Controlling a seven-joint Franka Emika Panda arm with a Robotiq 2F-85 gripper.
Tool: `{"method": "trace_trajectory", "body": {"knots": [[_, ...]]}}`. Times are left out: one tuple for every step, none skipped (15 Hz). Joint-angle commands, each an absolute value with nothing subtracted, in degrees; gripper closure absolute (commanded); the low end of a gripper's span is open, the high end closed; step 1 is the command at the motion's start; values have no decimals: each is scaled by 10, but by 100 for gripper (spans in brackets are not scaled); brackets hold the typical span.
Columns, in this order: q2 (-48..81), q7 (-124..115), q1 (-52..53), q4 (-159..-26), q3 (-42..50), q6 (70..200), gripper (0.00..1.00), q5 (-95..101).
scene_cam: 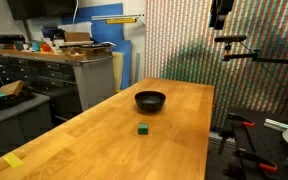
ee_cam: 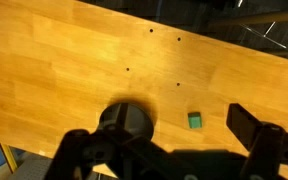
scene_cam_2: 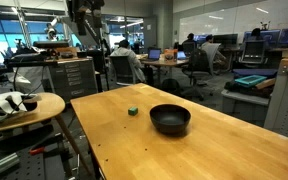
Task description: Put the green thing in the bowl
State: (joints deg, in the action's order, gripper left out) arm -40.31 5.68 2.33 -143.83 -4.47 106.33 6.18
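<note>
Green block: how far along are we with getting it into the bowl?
Done: nothing yet. The green block sits on the table, apart from the bowl. In hand: the end effector is open and empty above both in the wrist view. Left: descend, grasp the block, carry it over and release it in the bowl.

Even indoor light covers my worktop (scene_cam: 179,115); the bowl (scene_cam: 150,100) casts only a faint shadow. In the wrist view my claw (ee_cam: 159,138) beside the bowl is dark and blurred.
</note>
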Motion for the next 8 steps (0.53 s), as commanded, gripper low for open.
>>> {"method": "trace_trajectory", "body": {"knots": [[-402, 52, 32, -1435, -38, 1062, 0, 66], [-403, 52, 32, -1432, -38, 1062, 0, 66], [-404, 52, 32, -1431, -38, 1062, 0, 66], [-404, 52, 32, -1430, -38, 1062, 0, 66], [-404, 52, 32, -1430, -38, 1062, 0, 66], [-404, 52, 32, -1430, -38, 1062, 0, 66], [-404, 52, 32, -1430, -38, 1062, 0, 66], [-404, 52, 32, -1430, -38, 1062, 0, 66]]}}
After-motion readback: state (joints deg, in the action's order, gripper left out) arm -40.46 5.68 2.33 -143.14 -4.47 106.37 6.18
